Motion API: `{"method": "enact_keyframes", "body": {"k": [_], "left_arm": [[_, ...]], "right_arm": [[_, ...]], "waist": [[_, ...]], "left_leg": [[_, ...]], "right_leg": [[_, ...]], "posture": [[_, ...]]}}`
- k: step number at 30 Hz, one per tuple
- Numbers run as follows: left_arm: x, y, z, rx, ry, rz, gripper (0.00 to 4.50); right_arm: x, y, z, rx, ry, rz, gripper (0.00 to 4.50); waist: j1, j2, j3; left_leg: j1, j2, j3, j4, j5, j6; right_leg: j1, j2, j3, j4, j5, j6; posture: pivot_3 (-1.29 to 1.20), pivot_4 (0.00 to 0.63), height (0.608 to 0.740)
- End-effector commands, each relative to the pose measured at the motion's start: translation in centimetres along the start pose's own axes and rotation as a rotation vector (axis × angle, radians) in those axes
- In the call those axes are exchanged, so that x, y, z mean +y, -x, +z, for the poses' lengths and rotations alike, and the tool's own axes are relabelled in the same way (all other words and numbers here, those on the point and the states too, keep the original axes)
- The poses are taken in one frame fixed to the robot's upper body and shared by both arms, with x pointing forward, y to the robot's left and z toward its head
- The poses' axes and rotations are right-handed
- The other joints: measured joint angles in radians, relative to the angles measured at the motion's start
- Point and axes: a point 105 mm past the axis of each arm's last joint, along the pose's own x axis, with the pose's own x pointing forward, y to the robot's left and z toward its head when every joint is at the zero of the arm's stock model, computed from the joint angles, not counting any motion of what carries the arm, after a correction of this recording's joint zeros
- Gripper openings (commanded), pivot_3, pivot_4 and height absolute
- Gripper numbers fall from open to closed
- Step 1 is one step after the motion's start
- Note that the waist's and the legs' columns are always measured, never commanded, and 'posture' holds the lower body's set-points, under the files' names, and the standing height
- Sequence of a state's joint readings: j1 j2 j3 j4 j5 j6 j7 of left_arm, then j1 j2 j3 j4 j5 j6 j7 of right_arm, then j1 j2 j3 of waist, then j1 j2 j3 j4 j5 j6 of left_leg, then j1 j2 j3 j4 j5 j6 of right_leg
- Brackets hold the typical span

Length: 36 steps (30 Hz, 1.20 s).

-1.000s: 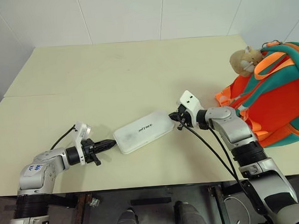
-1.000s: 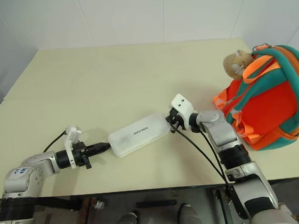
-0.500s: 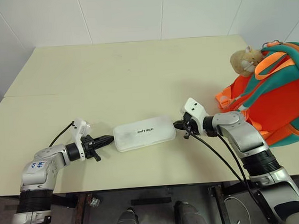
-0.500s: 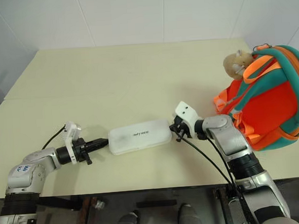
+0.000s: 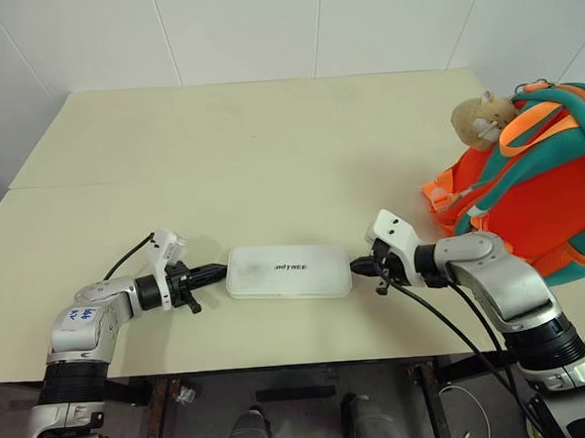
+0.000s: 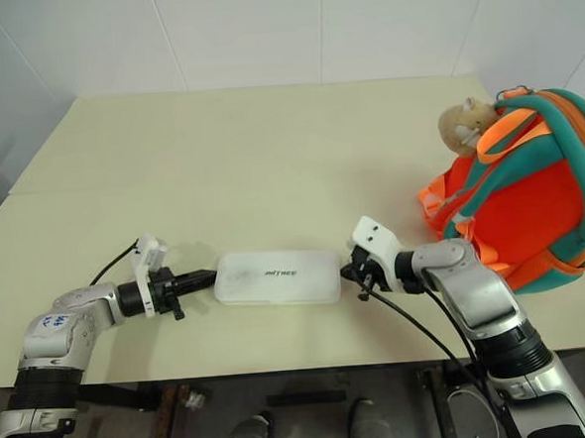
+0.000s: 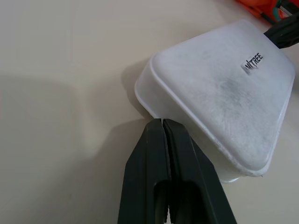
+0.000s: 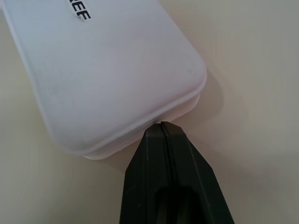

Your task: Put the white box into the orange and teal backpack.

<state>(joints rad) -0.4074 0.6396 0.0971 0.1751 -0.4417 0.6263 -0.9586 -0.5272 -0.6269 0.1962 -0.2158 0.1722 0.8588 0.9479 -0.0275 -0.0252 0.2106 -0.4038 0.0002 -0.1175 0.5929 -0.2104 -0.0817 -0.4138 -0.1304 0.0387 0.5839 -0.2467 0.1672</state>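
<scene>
The white box (image 5: 288,272) lies flat on the table near the front edge, lettering up, its long side running left to right. My left gripper (image 5: 219,272) is shut, its tip against the box's left end (image 7: 154,105). Shut as well, my right gripper (image 5: 356,268) has its tip against the box's right end (image 8: 140,116). The orange and teal backpack (image 5: 529,195) stands at the table's right edge, a tan plush toy (image 5: 482,118) on its top, well to the right of the box.
The cream table (image 5: 249,152) stretches wide behind the box. Its front edge (image 5: 281,354) runs close below the box and both arms. Black cables hang from my right wrist over that edge.
The box has swung from a slant to lie level, left to right, nearer the front edge. My right gripper drew back toward me with the box's right end; the left barely moved.
</scene>
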Motion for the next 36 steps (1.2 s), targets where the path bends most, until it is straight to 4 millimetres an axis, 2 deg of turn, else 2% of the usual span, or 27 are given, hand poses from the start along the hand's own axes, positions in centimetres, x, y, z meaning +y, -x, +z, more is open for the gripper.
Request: {"method": "enact_keyframes", "body": {"k": [1, 12, 19, 30, 36], "left_arm": [[-1.5, -1.0, 0.4, 0.012, -0.029, -0.089, 0.05], [-2.9, -1.6, -0.6, 0.078, -0.019, -0.16, 0.05], [-4.1, -1.7, -0.9, 0.129, -0.018, -0.206, 0.05], [-4.3, -1.3, -1.4, 0.192, 0.001, -0.191, 0.05], [-3.8, -1.1, -0.1, 0.11, -0.016, -0.163, 0.05]], "right_arm": [[1.6, 0.3, 1.1, -0.043, 0.035, 0.061, 0.0], [1.4, 1.3, 0.2, -0.018, 0.015, 0.023, 0.0], [0.6, 1.7, -0.5, -0.007, 0.003, -0.018, 0.0], [0.4, 1.8, -0.9, 0.004, -0.004, -0.028, 0.0], [-0.3, 2.2, -1.3, 0.014, 0.0, -0.056, 0.0]], "waist": [[0.0, 0.0, 0.0], [0.001, 0.0, 0.0], [0.001, 0.0, 0.0], [0.001, 0.0, 0.0], [0.001, 0.0, 0.0]], "left_leg": [[0.0, 0.0, 0.0, 0.0, 0.0, 0.0], [0.0, 0.0, 0.0, 0.0, 0.0, 0.0], [0.0, 0.0, 0.0, 0.0, 0.0, 0.0], [0.0, 0.0, 0.0, 0.0, 0.0, 0.0], [0.0, 0.0, 0.0, 0.0, 0.0, 0.0]], "right_leg": [[0.0, 0.0, 0.0, 0.0, 0.0, 0.0], [0.0, 0.0, 0.0, -0.001, -0.001, -0.002], [0.001, 0.0, 0.0, -0.001, -0.001, -0.003], [0.001, 0.0, 0.0, -0.002, -0.002, -0.003], [0.001, 0.0, 0.0, -0.002, -0.002, -0.003]], "posture": [[0.0, 0.15, 0.74], [0.0, 0.15, 0.74], [0.0, 0.15, 0.74], [0.0, 0.15, 0.74], [0.0, 0.15, 0.74]]}}
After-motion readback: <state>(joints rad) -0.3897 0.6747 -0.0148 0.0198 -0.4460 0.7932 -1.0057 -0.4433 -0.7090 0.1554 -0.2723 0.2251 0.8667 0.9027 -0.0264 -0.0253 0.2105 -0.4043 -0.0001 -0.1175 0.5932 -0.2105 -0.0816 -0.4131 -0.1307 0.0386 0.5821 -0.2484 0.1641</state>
